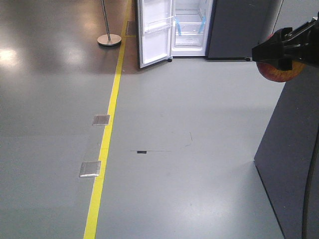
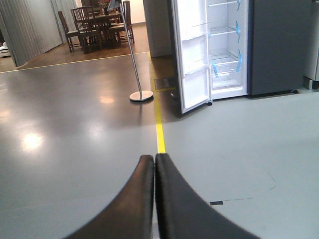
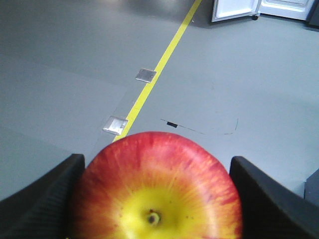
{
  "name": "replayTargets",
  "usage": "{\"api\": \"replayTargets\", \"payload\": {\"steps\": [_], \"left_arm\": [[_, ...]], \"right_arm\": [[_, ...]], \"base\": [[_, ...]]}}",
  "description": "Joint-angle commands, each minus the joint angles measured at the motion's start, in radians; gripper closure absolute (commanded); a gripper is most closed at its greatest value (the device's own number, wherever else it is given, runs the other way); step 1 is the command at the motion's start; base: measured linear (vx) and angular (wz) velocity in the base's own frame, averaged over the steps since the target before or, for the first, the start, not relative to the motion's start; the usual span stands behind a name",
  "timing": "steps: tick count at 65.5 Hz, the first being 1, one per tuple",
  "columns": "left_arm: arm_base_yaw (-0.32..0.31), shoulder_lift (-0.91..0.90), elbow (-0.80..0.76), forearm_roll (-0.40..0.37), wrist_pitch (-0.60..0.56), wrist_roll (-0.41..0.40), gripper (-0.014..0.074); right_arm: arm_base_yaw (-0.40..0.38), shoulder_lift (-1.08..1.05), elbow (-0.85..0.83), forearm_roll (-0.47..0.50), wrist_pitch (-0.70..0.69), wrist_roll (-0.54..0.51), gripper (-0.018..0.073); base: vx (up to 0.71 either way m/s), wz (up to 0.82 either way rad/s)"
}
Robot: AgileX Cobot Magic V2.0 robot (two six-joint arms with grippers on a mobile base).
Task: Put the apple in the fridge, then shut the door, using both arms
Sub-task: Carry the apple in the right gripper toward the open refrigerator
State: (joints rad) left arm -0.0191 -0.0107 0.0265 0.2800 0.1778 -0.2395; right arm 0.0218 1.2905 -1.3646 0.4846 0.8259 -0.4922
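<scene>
My right gripper (image 3: 157, 172) is shut on the apple (image 3: 157, 184), red with a yellow patch round its stem dimple; it fills the bottom of the right wrist view. In the front view the black right gripper (image 1: 279, 52) holds the apple (image 1: 280, 73) high at the right edge. The fridge (image 1: 189, 25) stands far ahead, dark grey outside, white inside with blue tape strips. Its door (image 1: 155, 32) stands wide open to the left. The fridge (image 2: 227, 50) and door (image 2: 193, 59) also show in the left wrist view. My left gripper (image 2: 154, 160) is shut and empty, above the floor.
A yellow floor line (image 1: 107, 124) runs toward the fridge. Two metal floor plates (image 1: 90, 169) lie beside it. A stand with a round base (image 1: 109, 40) is left of the door. A dark grey cabinet (image 1: 294, 149) stands close on the right. A table and chairs (image 2: 97, 25) stand far back.
</scene>
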Motion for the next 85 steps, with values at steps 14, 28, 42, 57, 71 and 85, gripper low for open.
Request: {"api": "replayTargets", "payload": {"steps": [14, 28, 42, 57, 71, 85], "left_arm": [[0.001, -0.017, 0.014, 0.003, -0.072, -0.003, 0.0604], [0.001, -0.017, 0.014, 0.003, -0.072, -0.003, 0.0604], [0.001, -0.017, 0.014, 0.003, -0.072, -0.003, 0.0604], [0.001, -0.017, 0.014, 0.003, -0.072, -0.003, 0.0604], [0.001, -0.017, 0.014, 0.003, -0.072, -0.003, 0.0604], [0.001, -0.017, 0.014, 0.003, -0.072, -0.003, 0.0604]], "right_arm": [[0.001, -0.029, -0.029, 0.026, -0.063, -0.004, 0.0426], [0.001, -0.029, -0.029, 0.026, -0.063, -0.004, 0.0426], [0.001, -0.029, -0.029, 0.026, -0.063, -0.004, 0.0426], [0.001, -0.029, -0.029, 0.026, -0.063, -0.004, 0.0426], [0.001, -0.029, -0.029, 0.026, -0.063, -0.004, 0.0426], [0.001, -0.029, -0.029, 0.026, -0.063, -0.004, 0.0426]], "base": [[0.19, -0.01], [0.2, 0.0], [0.2, 0.02], [0.21, 0.02], [0.2, 0.02], [0.2, 0.02]]}}
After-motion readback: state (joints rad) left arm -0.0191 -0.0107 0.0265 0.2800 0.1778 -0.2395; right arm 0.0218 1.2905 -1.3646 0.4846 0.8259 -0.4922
